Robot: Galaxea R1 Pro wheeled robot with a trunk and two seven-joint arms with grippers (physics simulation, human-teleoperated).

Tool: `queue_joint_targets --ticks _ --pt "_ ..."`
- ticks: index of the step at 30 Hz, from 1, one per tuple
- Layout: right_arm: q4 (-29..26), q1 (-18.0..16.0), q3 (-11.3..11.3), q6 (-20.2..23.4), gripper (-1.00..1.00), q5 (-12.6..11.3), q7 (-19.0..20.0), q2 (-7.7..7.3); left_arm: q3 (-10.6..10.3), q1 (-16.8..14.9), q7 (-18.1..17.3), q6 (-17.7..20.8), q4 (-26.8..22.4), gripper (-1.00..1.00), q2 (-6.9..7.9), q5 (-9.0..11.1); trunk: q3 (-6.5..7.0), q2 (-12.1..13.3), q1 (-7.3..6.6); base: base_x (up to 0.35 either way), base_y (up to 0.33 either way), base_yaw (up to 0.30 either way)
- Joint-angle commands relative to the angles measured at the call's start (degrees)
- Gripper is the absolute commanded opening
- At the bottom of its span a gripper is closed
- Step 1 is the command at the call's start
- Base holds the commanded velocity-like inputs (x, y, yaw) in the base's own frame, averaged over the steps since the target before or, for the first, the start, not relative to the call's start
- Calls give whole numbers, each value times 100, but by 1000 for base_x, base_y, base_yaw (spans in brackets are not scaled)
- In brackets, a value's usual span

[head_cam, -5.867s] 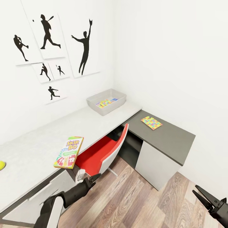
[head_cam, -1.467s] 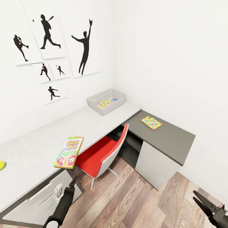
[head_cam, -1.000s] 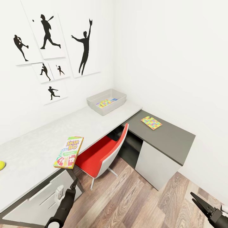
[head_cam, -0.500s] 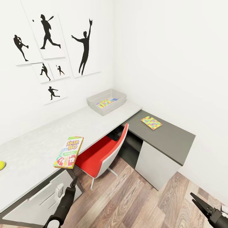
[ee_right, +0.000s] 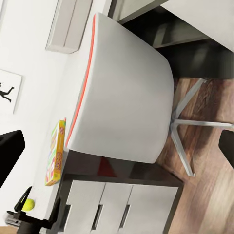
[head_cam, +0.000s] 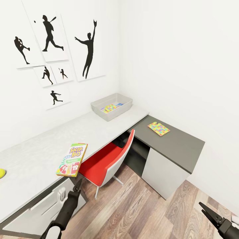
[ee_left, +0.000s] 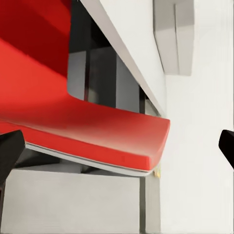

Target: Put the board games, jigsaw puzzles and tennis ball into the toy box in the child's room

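1. The toy box (head_cam: 112,106) sits on the pale desk (head_cam: 39,156) near the corner of the room. In it lie a mosaic puzzle slab (head_cam: 109,108) and, beside that, a small blue-edged item that may be a board game; too small to tell.
2. Judged from this, at least one puzzle is done, perhaps one game too.
3. Left to do: the Skip-Bo box (head_cam: 72,159) lies flat at the desk's front edge, well apart from the toy box, one corner overhanging above the red chair (head_cam: 106,162).
4. The second puzzle (head_cam: 158,128) rests on the lower dark top, to the right of the toy box.
5. The ball (head_cam: 2,173) is on the desk, far from the toy box, beyond the Skip-Box box.
6. The left gripper (head_cam: 78,188) hangs just below the Skip-Bo box by the drawers, released, holding nothing.
7. The right gripper (head_cam: 207,212) is low over the floor, far from the toy box, spread and empty.
8. My guess is the Skip-Bo box goes next.
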Motion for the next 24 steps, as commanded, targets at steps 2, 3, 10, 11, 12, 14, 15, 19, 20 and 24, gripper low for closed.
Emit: queue_joint_targets --ticks 2,3,10,11,12,14,15,19,20,24 --pt "-7 -1 -1 39 100 -32 -11 -2 18 -6 -99 122 -44 100 -6 51 -9 -10 3 0 0 0" --pt "-8 -1 -1 40 100 -33 -13 -2 19 -5 -118 135 -60 100 -6 52 -9 -10 3 0 0 0" --pt "-10 0 3 36 100 -33 -24 -2 30 -5 -191 203 -161 100 4 115 -9 -10 3 0 0 0" --pt "-10 -1 4 36 100 -33 -24 -2 31 -5 -194 209 -168 100 7 139 -9 -10 3 0 0 0" --pt "-10 -1 5 35 100 -33 -25 2 34 -5 -199 218 -185 100 11 207 -9 -10 3 0 0 0" --pt "-10 -1 6 35 100 -33 -26 3 36 -5 -206 227 -219 100 19 350 -9 -10 3 0 0 0" --pt "-10 -1 7 35 100 -33 -28 4 36 -4 -206 229 -235 100 20 404 -9 -10 3 0 0 0" --pt "-10 -1 7 34 100 -34 -33 6 41 -4 -205 232 -342 100 27 663 -9 -10 3 0 0 0" --pt "-10 -1 8 34 100 -34 -32 7 46 -4 -205 232 -358 100 29 687 -9 -10 3 0 0 0" --pt "-8 1 8 34 100 -34 -32 7 74 -4 -205 231 -402 100 45 753 -9 -10 3 0 0 0"
